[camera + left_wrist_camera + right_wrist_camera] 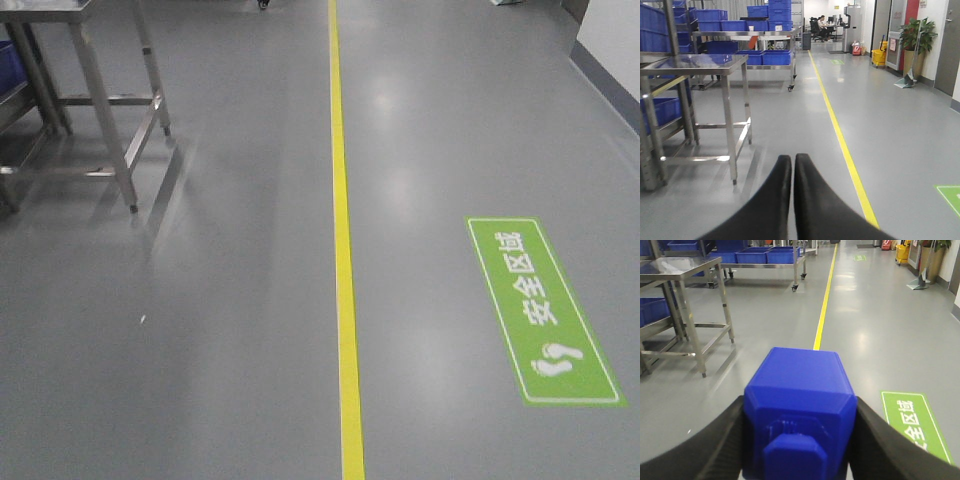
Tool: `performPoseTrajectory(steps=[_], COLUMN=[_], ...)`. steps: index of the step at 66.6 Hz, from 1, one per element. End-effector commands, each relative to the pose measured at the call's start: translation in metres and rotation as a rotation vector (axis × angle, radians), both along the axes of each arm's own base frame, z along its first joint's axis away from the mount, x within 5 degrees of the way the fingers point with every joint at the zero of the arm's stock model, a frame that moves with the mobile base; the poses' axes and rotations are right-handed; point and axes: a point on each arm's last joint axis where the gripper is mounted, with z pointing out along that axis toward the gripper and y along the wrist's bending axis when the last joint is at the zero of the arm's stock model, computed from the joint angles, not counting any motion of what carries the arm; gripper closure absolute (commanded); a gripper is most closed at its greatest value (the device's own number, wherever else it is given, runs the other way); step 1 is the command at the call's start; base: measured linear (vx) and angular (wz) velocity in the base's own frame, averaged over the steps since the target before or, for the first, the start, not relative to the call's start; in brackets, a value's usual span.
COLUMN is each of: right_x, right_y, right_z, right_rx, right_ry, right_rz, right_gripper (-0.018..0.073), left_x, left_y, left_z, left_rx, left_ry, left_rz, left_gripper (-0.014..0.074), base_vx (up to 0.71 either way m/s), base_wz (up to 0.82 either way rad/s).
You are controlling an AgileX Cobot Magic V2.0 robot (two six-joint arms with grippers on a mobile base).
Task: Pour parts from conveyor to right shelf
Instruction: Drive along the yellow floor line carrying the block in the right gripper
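On your left, a steel table (100,90) is standing on the grey floor. Your left gripper (792,162) is hovering over that floor with its fingers pressed together, gripping nothing. A yellow line (343,250) is running up the middle. Your right gripper (800,405) is clamping the blue block (795,375), stud facing the wrist camera. A green floor sign (540,310) is lying furthest right.

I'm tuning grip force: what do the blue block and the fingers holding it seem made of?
The blue block looks like hard moulded plastic: uniform colour, crisp bevelled edges, soft sheen. The fingers look like matte black rubber or plastic, without glare; which is unclear.
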Motion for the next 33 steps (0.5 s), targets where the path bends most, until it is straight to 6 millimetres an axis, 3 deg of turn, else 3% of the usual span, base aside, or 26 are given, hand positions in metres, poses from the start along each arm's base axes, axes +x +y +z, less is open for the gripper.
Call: performPoseTrajectory(steps=[1,33], right_x=[0.0008,0.0008], right_y=[-0.0004,-0.0005], right_z=[0.0141,0.0142], right_rx=[0.003,0.003], right_ry=[-0.084,-0.085], right_rz=[-0.007,-0.007], right_gripper=[0.0564,0.0564], left_x=[-0.0016,-0.0016], left_y=[-0.0007,-0.0007], left_z=[0.0134,0.0134], left_rx=[-0.012,-0.012], left_ry=[-0.097,-0.097], left_rz=[-0.01,-0.01], left_gripper=[0.0603,0.0603], base_vx=[0.72,0.73], base_wz=[-0.1,-0.11])
